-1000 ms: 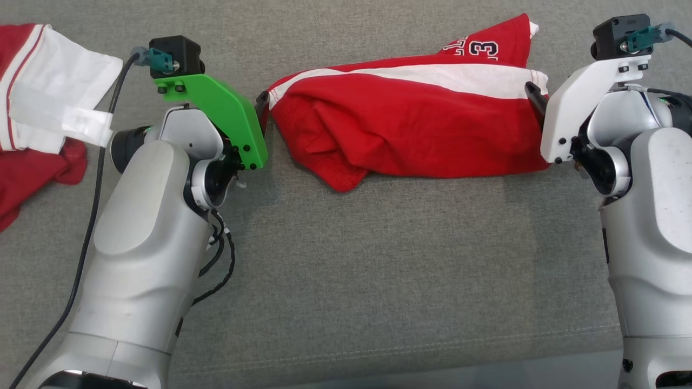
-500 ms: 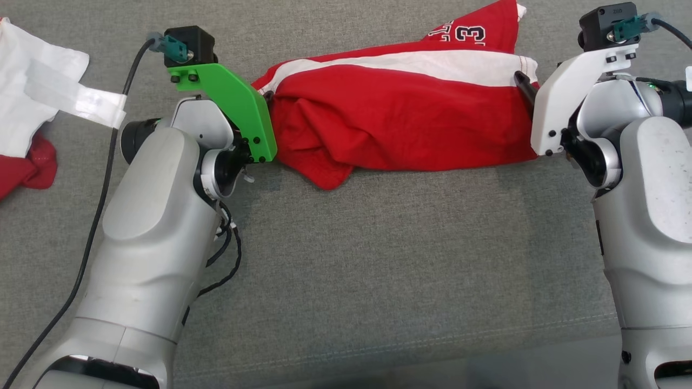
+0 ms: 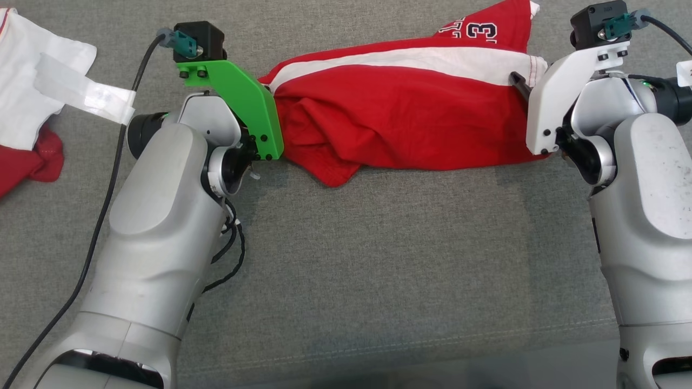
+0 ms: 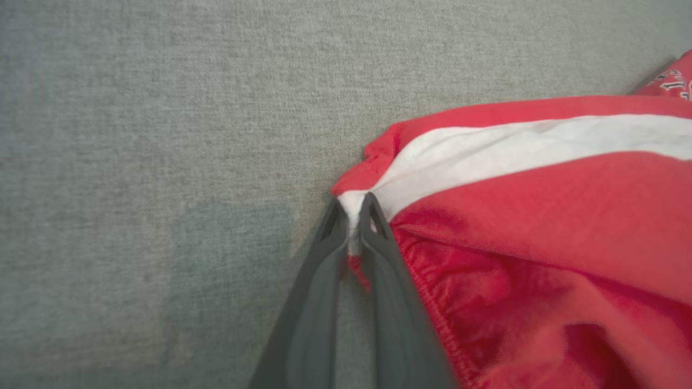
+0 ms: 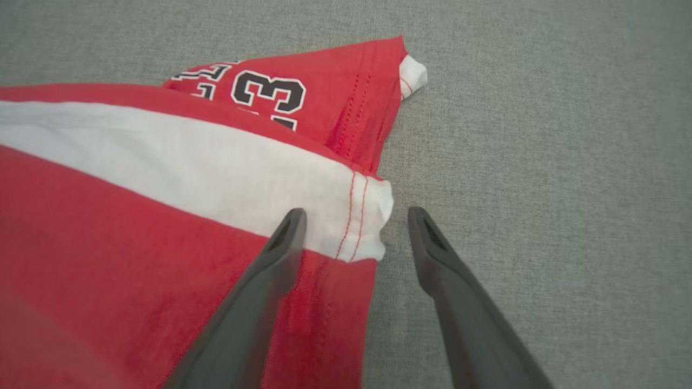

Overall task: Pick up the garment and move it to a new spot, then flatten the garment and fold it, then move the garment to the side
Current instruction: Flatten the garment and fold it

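A grey woven surface (image 3: pixel 378 270) filled the head view, and the red garment (image 3: pixel 411 113) lay crumpled across its upper centre, a white stripe running along its top and a printed number (image 3: pixel 476 32) on a flap at the upper right.

The left gripper (image 4: pixel 354 216) was pinched shut on the garment's corner, at the centre of the left wrist view, with a tuft of white and red cloth squeezed between its fingers. The right gripper (image 5: pixel 357 216) stood wide open at the opposite corner. One finger lay over the stitched white hem and the other over bare surface, with nothing held.

By my reading the pick-up was only half begun. One corner was gripped, the other was not yet gripped, and the cloth was rumpled on the surface. Moving, flattening, folding and setting aside all looked to be left.

In the head view, a green bracket (image 3: pixel 238 102) hid the left fingers and a white bracket (image 3: pixel 562 97) covered most of the right ones. Whether the right finger touched the cloth I could not tell. The print was partly folded under. A second red and white heap (image 3: pixel 32 97) was cut off at the upper left edge.
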